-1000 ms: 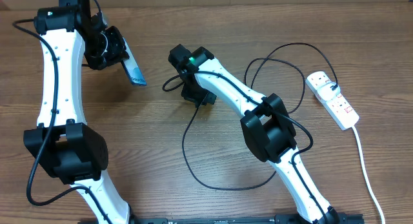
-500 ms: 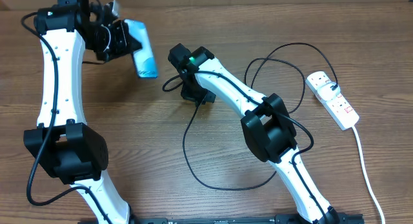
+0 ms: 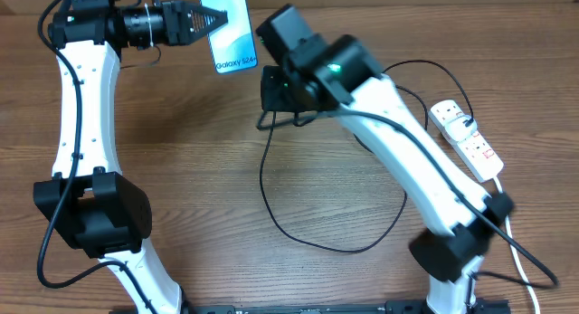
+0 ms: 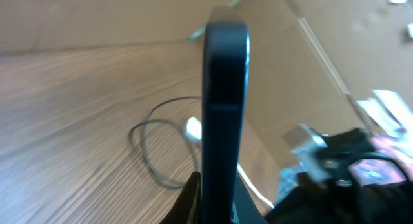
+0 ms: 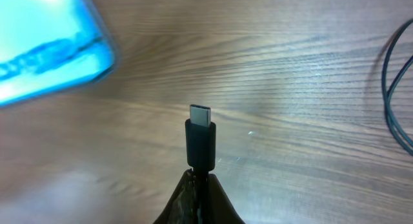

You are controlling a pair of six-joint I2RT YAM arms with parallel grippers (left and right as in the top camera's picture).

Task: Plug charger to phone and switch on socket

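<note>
My left gripper point(image 3: 210, 20) is shut on the phone point(image 3: 228, 32) and holds it in the air at the far edge, lit light-blue screen and "Galaxy" text facing up. The left wrist view shows the phone point(image 4: 226, 101) edge-on between my fingers point(image 4: 193, 201). My right gripper point(image 3: 270, 90) is shut on the charger's connector point(image 5: 200, 137), metal tip pointing out, just right of and below the phone point(image 5: 45, 50). The black cable point(image 3: 298, 242) loops over the table to the white socket point(image 3: 470, 142) at the right.
The socket's white cord point(image 3: 516, 251) runs down the right side toward the front edge. The wooden table point(image 3: 181, 187) lies under both raised grippers. The right arm point(image 4: 348, 166) shows blurred in the left wrist view.
My left gripper lifted the phone up and to the right and turned its screen upward. My right arm rose and swung with the connector toward the phone.
</note>
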